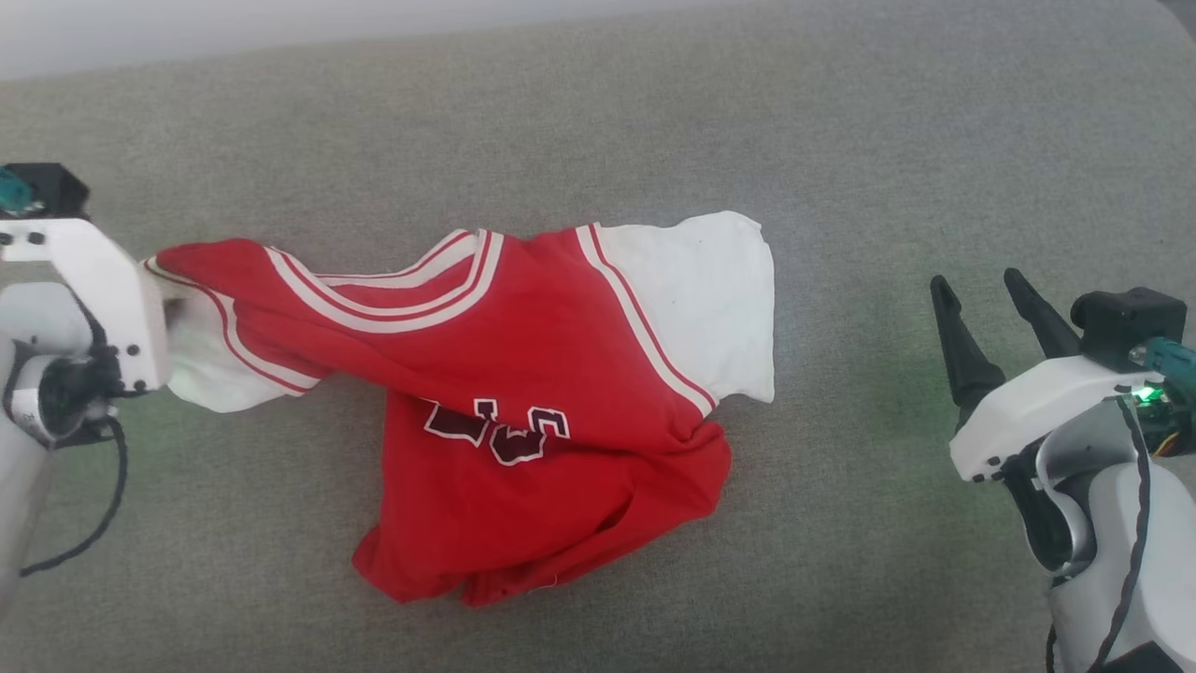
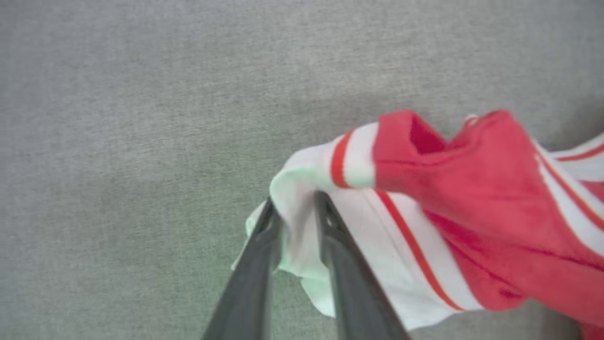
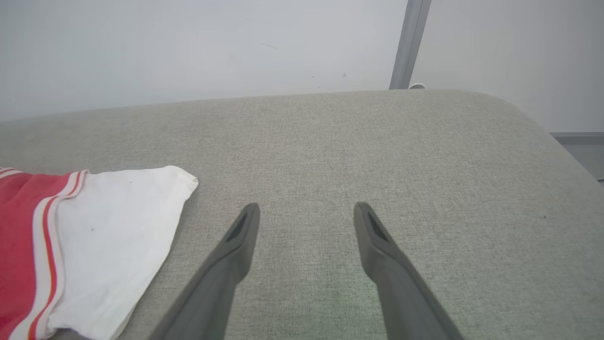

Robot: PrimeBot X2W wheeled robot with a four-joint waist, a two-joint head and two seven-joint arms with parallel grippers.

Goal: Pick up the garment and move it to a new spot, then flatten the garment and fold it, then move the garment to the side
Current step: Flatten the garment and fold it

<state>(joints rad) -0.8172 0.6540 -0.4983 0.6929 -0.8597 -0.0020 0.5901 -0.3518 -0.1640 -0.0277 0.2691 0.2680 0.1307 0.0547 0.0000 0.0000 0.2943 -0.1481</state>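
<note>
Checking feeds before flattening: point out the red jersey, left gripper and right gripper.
red jersey (image 1: 523,355): head view, red chest panel above the lettering.
left gripper (image 2: 295,200): left wrist view, between fingertips, at white sleeve fabric.
right gripper (image 3: 306,205): right wrist view, between fingertips.

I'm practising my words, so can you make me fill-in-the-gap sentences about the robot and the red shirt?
The red jersey T-shirt with white sleeves lies on a ___ fabric surface. The robot's left fingers have a ___ sleeve between them. The open, empty fingers belong to the robot's ___ arm.
Missing words: grey, white, right.
</note>
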